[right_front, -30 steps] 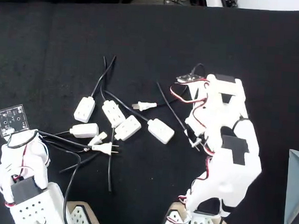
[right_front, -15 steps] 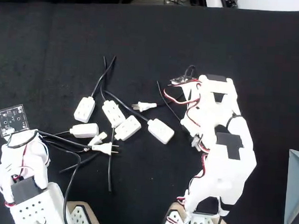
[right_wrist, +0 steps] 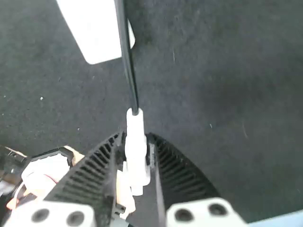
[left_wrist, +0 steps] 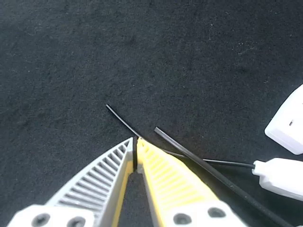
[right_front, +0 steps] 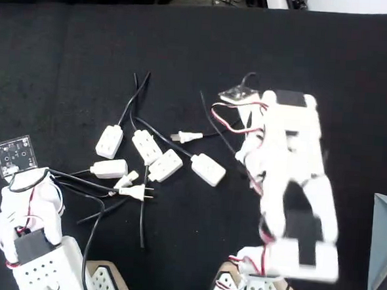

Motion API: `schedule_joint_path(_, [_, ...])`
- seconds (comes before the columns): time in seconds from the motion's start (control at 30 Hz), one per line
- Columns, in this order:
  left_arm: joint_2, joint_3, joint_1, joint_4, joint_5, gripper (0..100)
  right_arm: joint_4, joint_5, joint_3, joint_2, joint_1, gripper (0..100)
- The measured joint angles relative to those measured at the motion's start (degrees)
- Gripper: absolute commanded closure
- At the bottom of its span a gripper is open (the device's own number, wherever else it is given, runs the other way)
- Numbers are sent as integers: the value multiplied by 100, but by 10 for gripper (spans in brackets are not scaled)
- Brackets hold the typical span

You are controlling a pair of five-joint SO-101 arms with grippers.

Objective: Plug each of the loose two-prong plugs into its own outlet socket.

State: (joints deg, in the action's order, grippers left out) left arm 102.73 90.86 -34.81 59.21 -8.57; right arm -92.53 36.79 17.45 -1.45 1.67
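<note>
Plug insertion, alignment stage. Your right gripper [right_wrist: 135, 138] has its jaws clamped on the white body of a two-prong plug [right_wrist: 134, 124]; its black cable [right_wrist: 127, 61] leads away from the wrist and crosses a white outlet socket [right_wrist: 94, 29] lying on the black surface [right_wrist: 227, 94] just ahead; the prongs are not clearly visible, and since the cable end faces outward, they probably point back toward the gripper's base. Your left gripper [left_wrist: 135, 141] sits low over the surface with its jaws closed tip to tip beside a thin wire [left_wrist: 120, 120]; nothing is clearly held. In the high view, the other sockets [right_front: 146, 147] and loose plugs [right_front: 187, 137] cluster to one side of the right arm [right_front: 290, 171]. To do this step well, first find which face of the socket carries the slots; then bring the prong end round to face them, regripping if the wrist cannot turn far enough; push straight along the slots, never at a slant; the socket looks light and unanchored, so expect it to slide, and consider bracing it with the left gripper.
</note>
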Motion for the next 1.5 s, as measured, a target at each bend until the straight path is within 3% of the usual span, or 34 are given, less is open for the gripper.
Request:
schedule_joint_path(0.2, [0, -290, 0, -35, 26, 970, -369, 0, 510, -2198, 0, 986])
schedule_joint_path(0.37, [0, -1204, 281, -35, 545, 970, -492, -167, 677, -3138, -88, 986])
schedule_joint_path(0.67, [44, -1820, 2365, -369, 712, 970, -70, -2462, 677, -3341, -1134, 987])
schedule_joint_path(0.83, [44, -1723, 2822, -993, 712, 970, 404, -3288, 791, -3763, -1846, 987])
schedule_joint_path(1.13, [26, -1371, 3411, -1820, 738, 970, 2040, -3402, 2866, -6004, -2549, 987])
schedule_joint_path(1.27, [26, -1371, 3657, -1960, 1178, 970, 2971, -3420, 4044, -7165, -2910, 987])
schedule_joint_path(1.5, [26, -1371, 4185, -2295, 1459, 970, 3578, -3420, 5240, -8782, -3974, 987])
